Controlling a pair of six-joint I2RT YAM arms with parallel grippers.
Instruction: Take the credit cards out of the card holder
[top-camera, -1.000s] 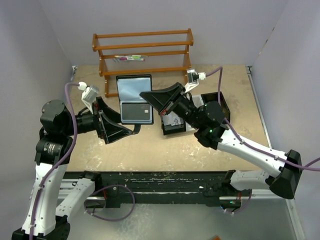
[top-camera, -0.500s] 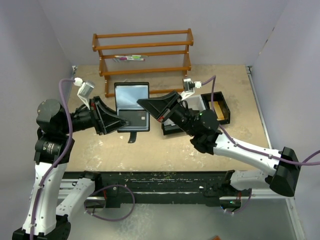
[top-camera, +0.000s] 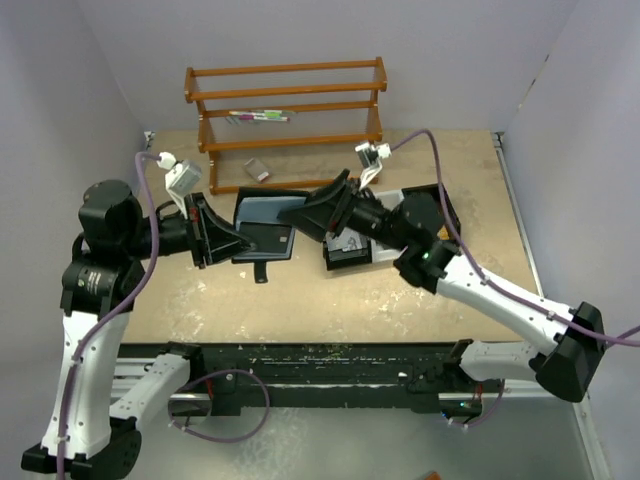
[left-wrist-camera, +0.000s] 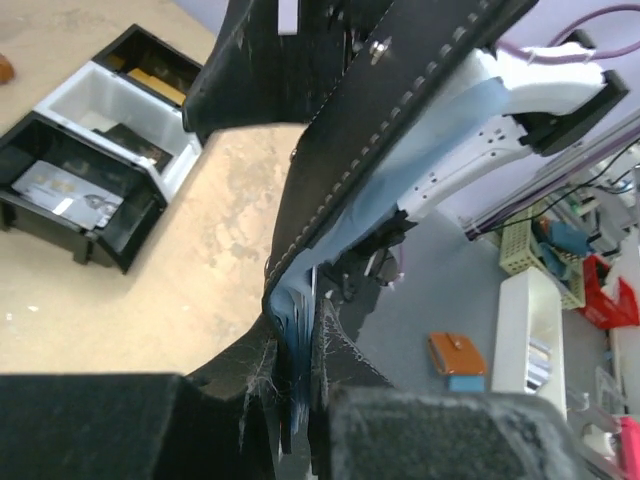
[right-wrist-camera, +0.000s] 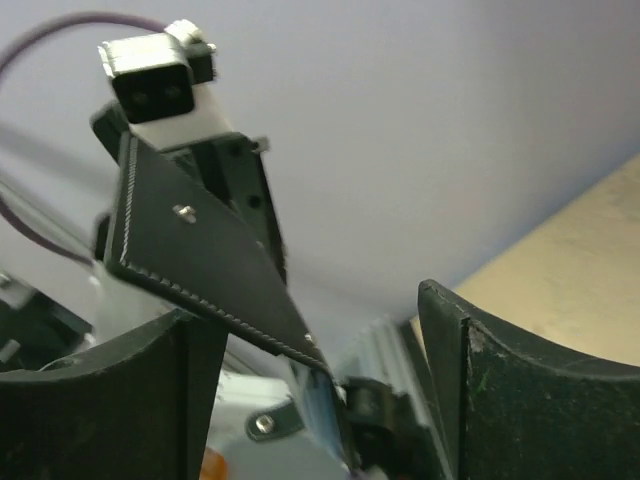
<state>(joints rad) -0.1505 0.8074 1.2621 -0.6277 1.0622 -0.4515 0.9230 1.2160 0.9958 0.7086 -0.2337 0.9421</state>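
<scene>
Black leather, the one card holder (top-camera: 266, 226) hangs open above the bench's middle toward the far edge, pinched in the left gripper (top-camera: 240, 243) on its level, rightward-reaching arm, while the right gripper (top-camera: 299, 213), fingers spread, faces it from an arm stretched over the one tray (left-wrist-camera: 172, 165), where one orange-tan thing shows.

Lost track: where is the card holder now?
Top view, left of centre: the card holder is clamped in the left tool, before the wooden rack.
</scene>
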